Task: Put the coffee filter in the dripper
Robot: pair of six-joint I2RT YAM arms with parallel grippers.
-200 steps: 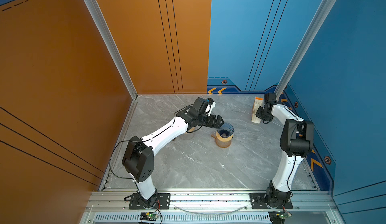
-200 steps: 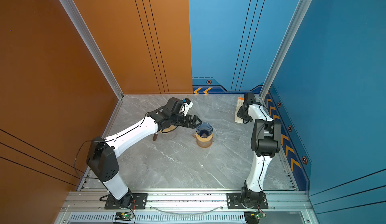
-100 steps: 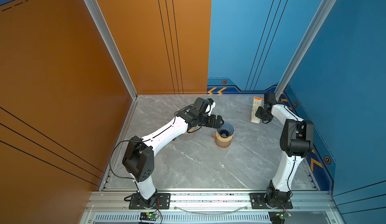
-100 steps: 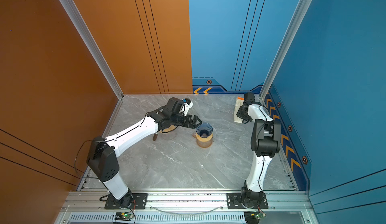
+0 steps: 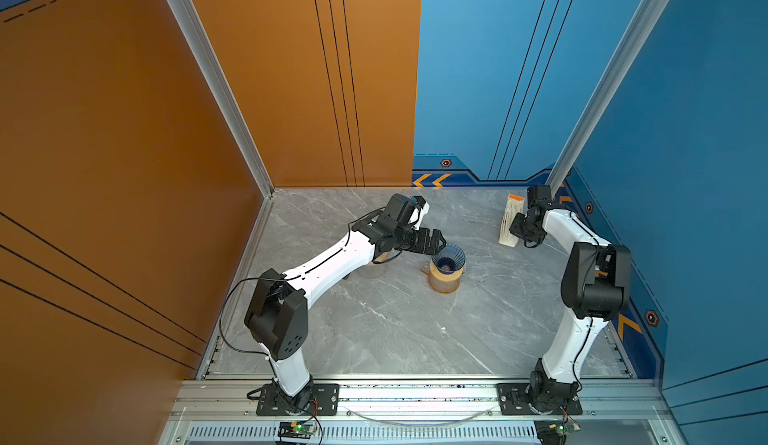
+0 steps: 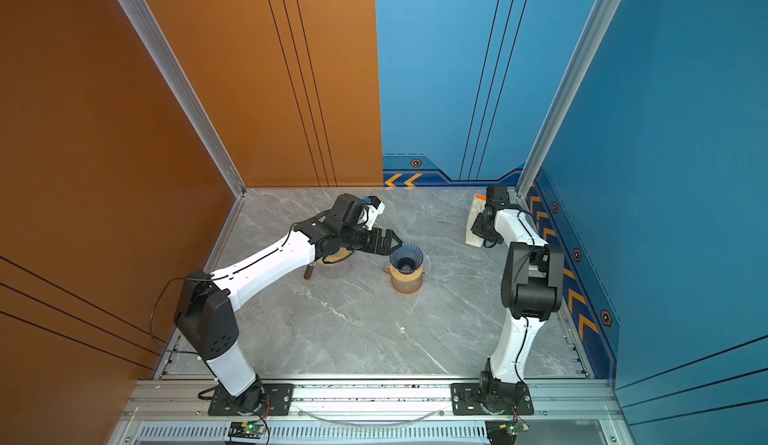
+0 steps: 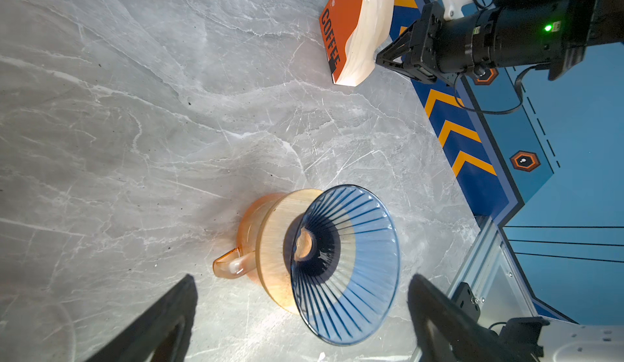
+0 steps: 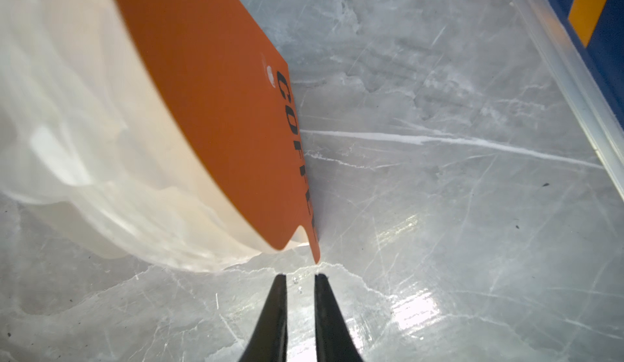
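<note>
Little has changed over the last second: the left arm stands where it did, while the right arm has shifted slightly and its gripper's jaws have eased a touch apart.

The coffee filter pack [image 5: 511,225], a white stack behind an orange card printed COFFEE, stands on edge at about 2 o'clock on the marble tabletop [image 5: 374,330], close to the blue side wall. In the right wrist view the pack [image 8: 101,123] fills one side. The right gripper [image 8: 300,277] points at the card's lower corner, just short of it, with a narrow gap between its fingers and nothing in that gap. In both top views this gripper [image 5: 519,231] sits at the pack's 4 o'clock side.

The dripper [image 5: 448,258], a blue ribbed glass cone, stands well apart from the pack near the middle of the table. It is seated in a wooden collar [image 7: 273,242] on an amber carafe [image 7: 233,265].

The left gripper [image 7: 301,277] hovers between 10 and 11 o'clock of the dripper, with its fingers spread wide and holding nothing.

A clear glass vessel [image 6: 338,271] stands at the dripper's 9 o'clock, partly hidden under the left arm.
</note>
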